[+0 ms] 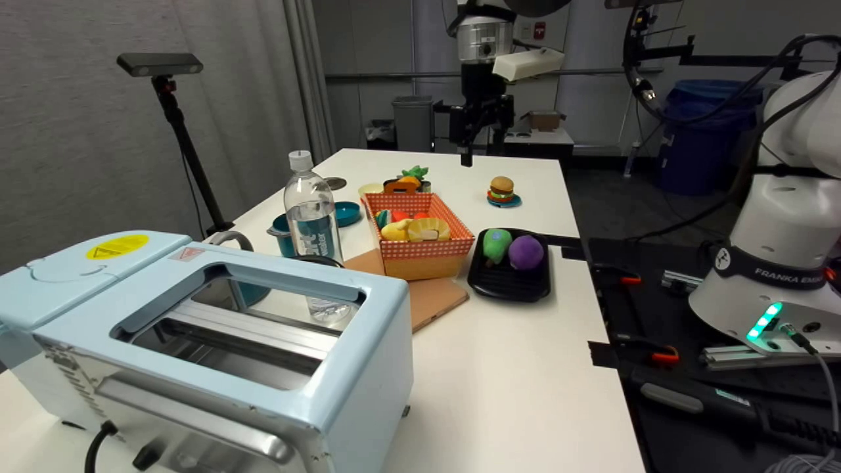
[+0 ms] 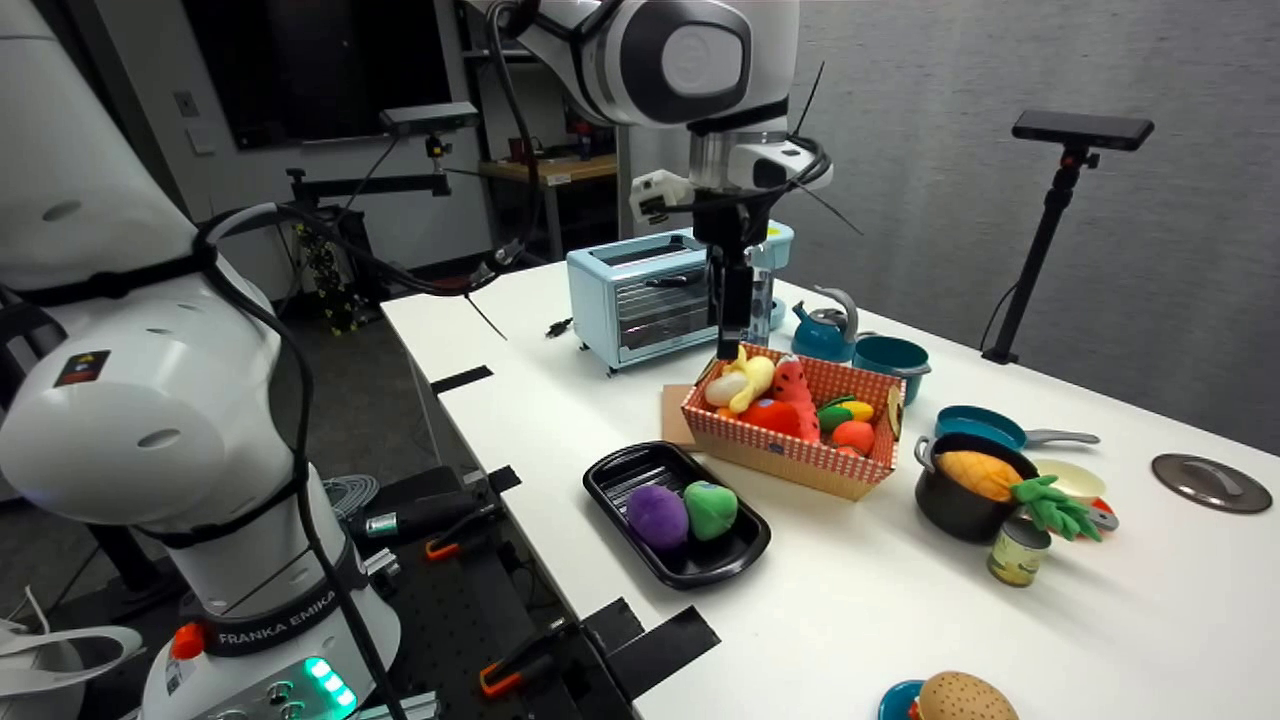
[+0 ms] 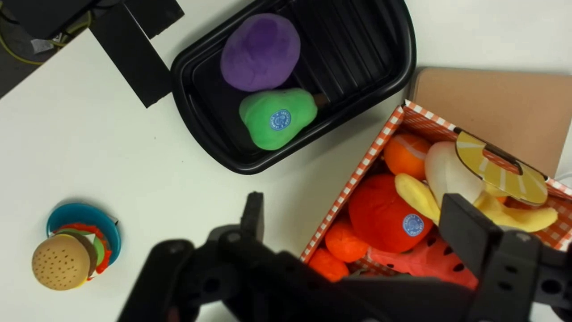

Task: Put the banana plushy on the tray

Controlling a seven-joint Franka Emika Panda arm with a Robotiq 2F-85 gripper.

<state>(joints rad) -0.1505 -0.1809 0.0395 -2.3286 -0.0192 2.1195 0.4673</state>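
The yellow banana plushy (image 2: 755, 378) lies on other toys in the red-checked orange bin (image 2: 770, 462). In the wrist view its yellow flaps (image 3: 413, 191) spread on both sides of a pale oval shape; I cannot tell whether that belongs to it. My right finger hides part of it there. The black tray (image 3: 353, 40) lies beside the bin and holds a purple toy (image 3: 261, 51) and a green toy (image 3: 278, 117). My gripper (image 3: 353, 199) is open and empty, above the bin's side. It also shows raised over the table in an exterior view (image 1: 483, 150).
A wooden board (image 3: 491, 107) lies partly under the bin. A toy burger on a blue plate (image 1: 502, 190), a black pot (image 2: 965, 500), a can (image 2: 1018, 552) and a blue pan (image 2: 975, 425) stand around. A water bottle (image 1: 312, 223) and a light blue toaster oven (image 2: 650, 300) stand beyond the bin.
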